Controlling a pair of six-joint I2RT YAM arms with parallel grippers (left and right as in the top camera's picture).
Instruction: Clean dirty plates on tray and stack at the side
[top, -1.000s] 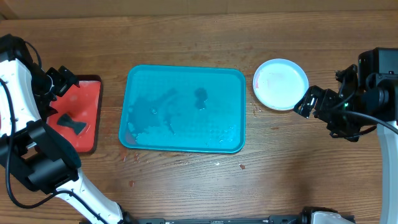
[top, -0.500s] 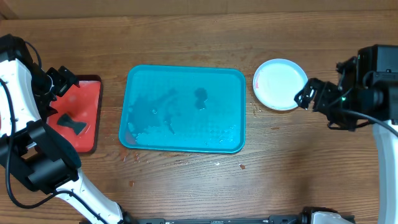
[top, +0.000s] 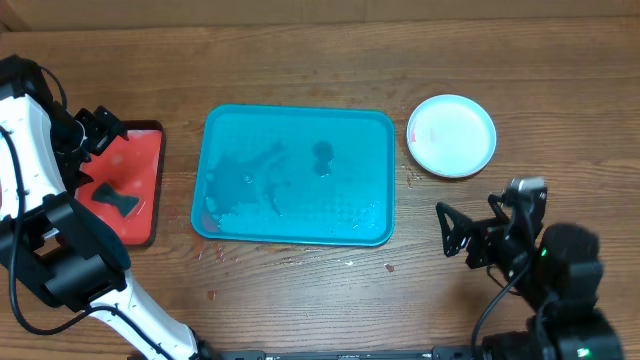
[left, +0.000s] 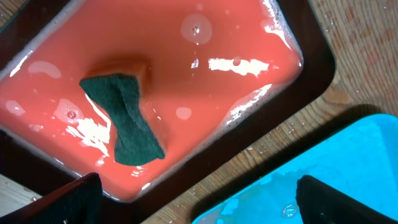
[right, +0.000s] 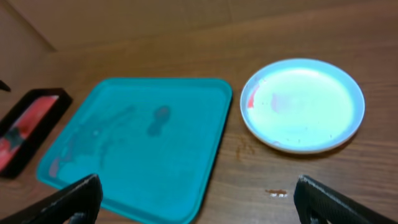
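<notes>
With no plates on the tray (top: 350, 160), only wet streaks and one dark patch, the cleaning looks all but done and the work seems to be at its closing step. The one plate (right: 303, 103) in view sits on the bare table (top: 300, 60), ahead of the right gripper (top: 445, 230) and off to its right, near the tray's corner but apart from it. It looks pale blue at the rim. Whether other plates lie beneath it I cannot tell. A red smear (right: 252, 97) clings to its rim on the side facing the tray (so "clean" may be generous).

The right gripper hangs well above the table, well short of the plate and aimed between plate and tray. Its fingers (right: 78, 198) are spread wide with nothing between them.

The left gripper (top: 108, 128) hovers above the red tray (left: 314, 74), also splayed and empty. The dark green sponge (left: 127, 121) lies just ahead of its fingertips in the pink, soapy liquid, pinched at the middle like a bow.

If that smear is to go, the next move probably falls to the left arm. It would drop onto the sponge, close across its narrow waist and carry it past the tray to the plate, with the right fingers steadying the slick rim. Otherwise both arms need only pull clear.
</notes>
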